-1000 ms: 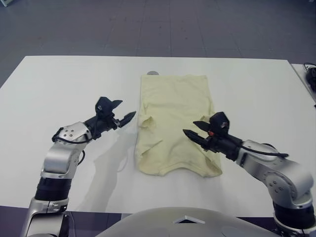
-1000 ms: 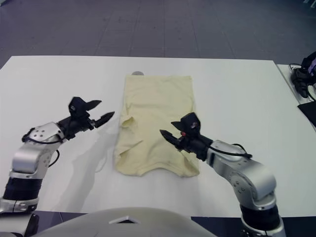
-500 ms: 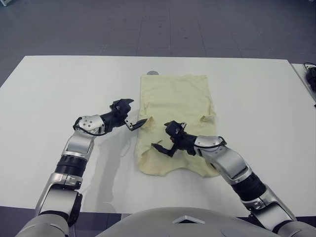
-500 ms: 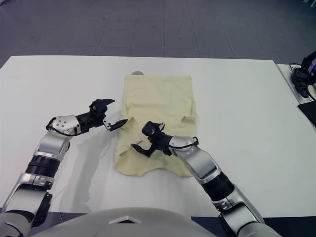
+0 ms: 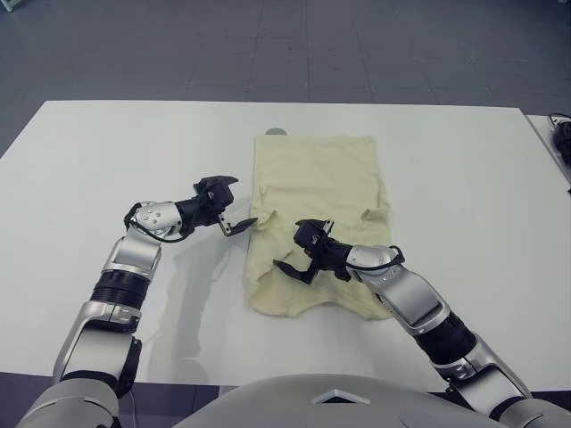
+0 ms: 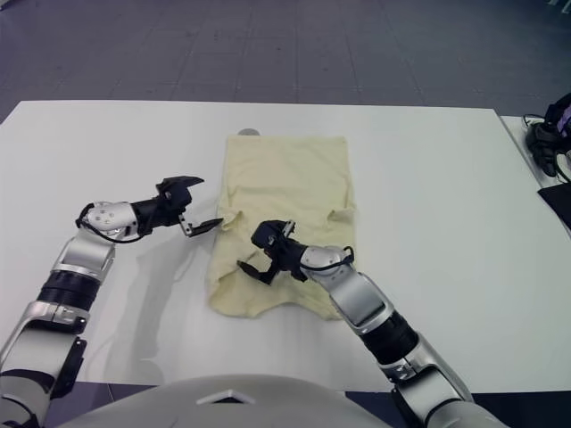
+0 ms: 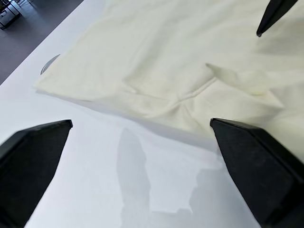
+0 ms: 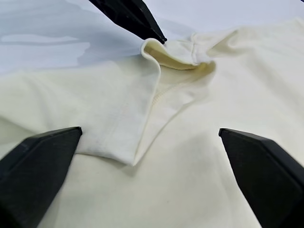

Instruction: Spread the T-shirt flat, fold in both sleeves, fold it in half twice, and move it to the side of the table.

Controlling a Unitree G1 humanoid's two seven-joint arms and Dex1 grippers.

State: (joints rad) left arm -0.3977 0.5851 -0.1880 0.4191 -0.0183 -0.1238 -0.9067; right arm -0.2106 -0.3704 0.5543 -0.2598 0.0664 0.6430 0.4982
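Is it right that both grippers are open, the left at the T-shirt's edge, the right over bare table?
No: the right gripper is over the T-shirt, not bare table, as the right wrist view shows. Both are open, the left gripper at the shirt's edge.

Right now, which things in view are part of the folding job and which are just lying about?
Job: T-shirt; table; left gripper, open beside the shirt's left edge; right gripper, open over the shirt.
Lying about: grey disc at the shirt's far edge; black gear beyond the table's right end.
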